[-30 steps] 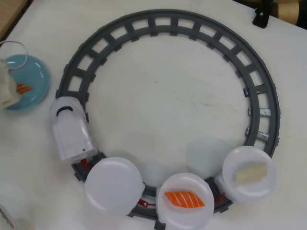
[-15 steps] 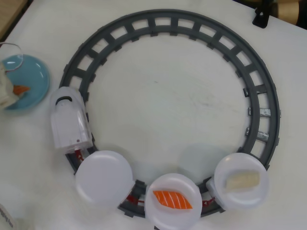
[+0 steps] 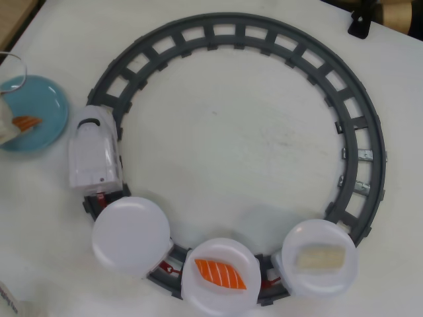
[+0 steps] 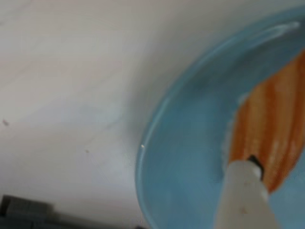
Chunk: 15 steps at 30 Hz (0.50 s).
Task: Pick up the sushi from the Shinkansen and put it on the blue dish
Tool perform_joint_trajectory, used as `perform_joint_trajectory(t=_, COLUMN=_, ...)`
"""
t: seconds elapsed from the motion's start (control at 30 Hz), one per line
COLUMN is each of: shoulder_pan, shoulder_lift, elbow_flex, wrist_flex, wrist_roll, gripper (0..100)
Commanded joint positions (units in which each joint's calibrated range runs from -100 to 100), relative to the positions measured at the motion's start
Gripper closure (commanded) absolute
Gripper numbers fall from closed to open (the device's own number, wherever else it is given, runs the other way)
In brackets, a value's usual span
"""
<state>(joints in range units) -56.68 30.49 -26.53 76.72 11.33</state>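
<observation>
The blue dish (image 3: 46,105) sits at the far left of the overhead view. The sushi (image 3: 27,122), orange with pale lengthwise lines, lies on it. My gripper (image 3: 6,125) shows only as a white shape at the left edge, right beside the sushi. In the wrist view one white fingertip (image 4: 244,183) rests against the edge of the sushi (image 4: 271,119) over the blue dish (image 4: 186,157); the other finger is out of view. The Shinkansen (image 3: 96,155) stands on the left of the track, pulling three white plates, the first plate (image 3: 131,236) bare.
A dark grey ring track (image 3: 291,49) fills the table's middle. The second plate carries a bright orange striped piece (image 3: 220,274), the third a whitish piece (image 3: 320,257). A black stand (image 3: 360,23) sits at the top right. A track piece (image 4: 24,210) shows in the wrist view.
The train has run up the left side of the track, its plates following leftward. The white gripper has drawn back toward the left edge, uncovering more of the sushi.
</observation>
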Motion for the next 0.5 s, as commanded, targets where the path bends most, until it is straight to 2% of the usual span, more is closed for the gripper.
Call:
perform_joint_trajectory(t=0.0, shoulder_pan=-0.2, shoulder_lift=-1.5, elbow_flex=-7.4, wrist_flex=4.7, wrist_roll=0.2, gripper=82)
perform_joint_trajectory(t=0.27, shoulder_pan=3.5, shoulder_lift=-3.3, elbow_flex=-18.1, wrist_flex=16.0, wrist_roll=-0.2, gripper=82)
perform_joint_trajectory(t=0.47, shoulder_pan=4.1, shoulder_lift=-16.3, elbow_flex=-19.1, wrist_flex=21.2, wrist_roll=-0.3, gripper=82)
